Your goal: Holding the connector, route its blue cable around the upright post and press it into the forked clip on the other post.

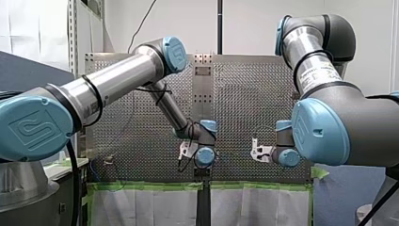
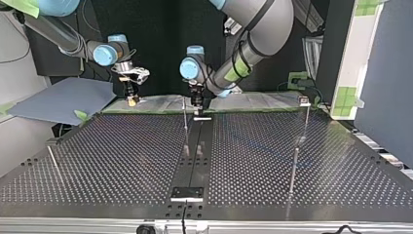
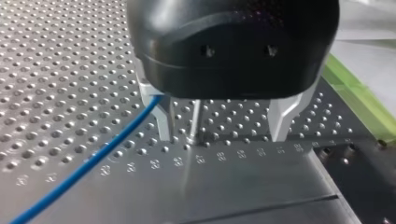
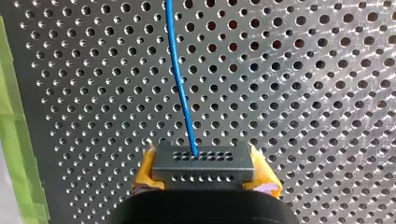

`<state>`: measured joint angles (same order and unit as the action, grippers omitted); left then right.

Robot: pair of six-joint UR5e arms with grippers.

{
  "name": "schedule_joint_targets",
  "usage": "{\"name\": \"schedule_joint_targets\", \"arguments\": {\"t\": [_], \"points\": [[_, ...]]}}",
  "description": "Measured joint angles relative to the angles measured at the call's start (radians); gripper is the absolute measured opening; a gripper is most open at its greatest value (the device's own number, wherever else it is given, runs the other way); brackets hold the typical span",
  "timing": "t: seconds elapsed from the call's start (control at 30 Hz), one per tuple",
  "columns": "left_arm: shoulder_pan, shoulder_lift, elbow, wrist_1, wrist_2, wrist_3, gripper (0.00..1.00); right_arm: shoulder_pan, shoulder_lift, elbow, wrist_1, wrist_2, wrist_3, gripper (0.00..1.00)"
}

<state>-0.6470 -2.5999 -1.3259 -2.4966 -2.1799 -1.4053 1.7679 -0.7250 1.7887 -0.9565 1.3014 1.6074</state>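
Connector [image 4: 203,164] clamped in right end effector [image 4: 204,173], blue cable [image 4: 180,79] leading straight ahead, presumably for steering it. Left end effector [image 3: 222,133] spread apart, straddling upright post [image 3: 193,122].

- connector [image 4: 203,165]: small grey block with rows of tiny holes, clamped between the yellow pads of the right gripper [image 4: 204,173].
- blue cable [image 4: 180,79]: thin, leaves one connector hole and runs ahead in a slight curve.
- upright post [image 2: 185,124]: thin metal rod, centre of the top view.
- second post [image 2: 302,122]: thin rod with a small head, upper right.
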Motion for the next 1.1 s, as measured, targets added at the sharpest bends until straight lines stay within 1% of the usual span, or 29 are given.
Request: {"name": "schedule_joint_targets", "arguments": {"t": [0.23, 0.4, 0.63, 0.7, 0.8, 0.87, 1.0, 1.1], "points": [[-0.020, 0.036, -0.029, -0.007, 0.013, 0.005, 0.99, 0.000, 0.000, 0.000, 0.001, -0.001, -0.001, 0.00], [-0.039, 0.058, -0.057, -0.004, 0.022, 0.021, 0.99, 0.000, 0.000, 0.000, 0.000, -0.001, 0.000, 0.00], [-0.051, 0.116, -0.117, 0.041, 0.039, 0.035, 0.99, 0.000, 0.001, 0.000, 0.000, -0.002, 0.001, 0.00], [-0.055, 0.132, -0.135, 0.044, 0.049, 0.041, 0.99, 0.000, 0.001, 0.000, 0.000, -0.002, 0.000, 0.00], [-0.064, 0.143, -0.162, 0.030, 0.066, 0.051, 0.99, 0.000, 0.001, 0.000, 0.000, -0.002, 0.001, 0.00], [-0.071, 0.146, -0.177, 0.016, 0.069, 0.055, 0.99, 0.000, 0.001, 0.000, 0.000, -0.002, 0.002, 0.00], [-0.085, 0.148, -0.195, -0.019, 0.054, 0.059, 0.99, 0.000, 0.001, 0.000, 0.001, -0.003, 0.003, 0.00], [-0.086, 0.148, -0.197, -0.037, 0.040, 0.060, 0.99, 0.000, 0.001, 0.000, 0.002, -0.003, 0.003, 0.00]]}}
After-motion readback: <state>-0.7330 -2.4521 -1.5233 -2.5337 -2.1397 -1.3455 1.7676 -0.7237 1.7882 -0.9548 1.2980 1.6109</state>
